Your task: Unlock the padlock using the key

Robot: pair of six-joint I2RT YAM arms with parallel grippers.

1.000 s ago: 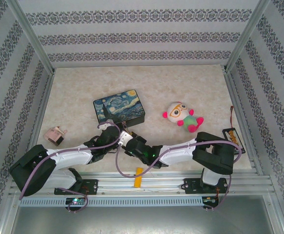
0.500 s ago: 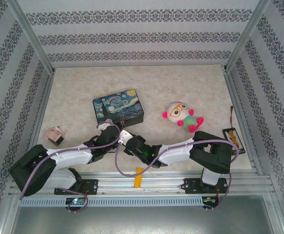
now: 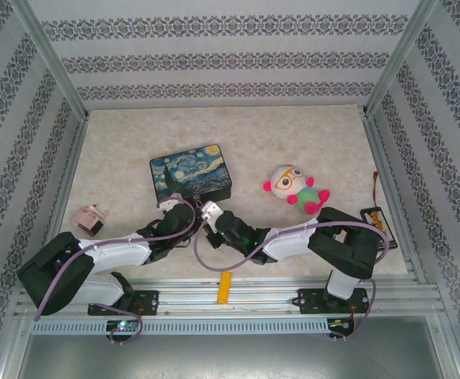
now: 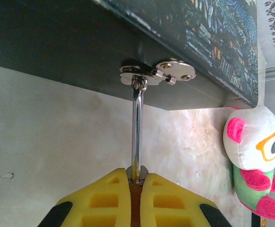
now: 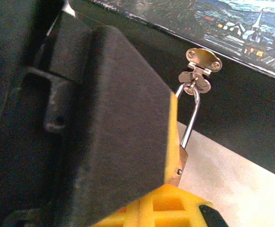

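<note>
Brass padlock (image 5: 179, 161) — shackle (image 4: 136, 125) points straight toward tin clasp (image 4: 158, 73).

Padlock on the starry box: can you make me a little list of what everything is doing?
padlock: shackle hooked through the clasp of the tin
left gripper: shut on the padlock's body
right gripper: shut, close beside the left gripper
plush toy: lying to the right of the tin

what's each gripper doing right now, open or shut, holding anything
left gripper: shut on the padlock
right gripper: shut; can't tell whether it holds anything
</note>
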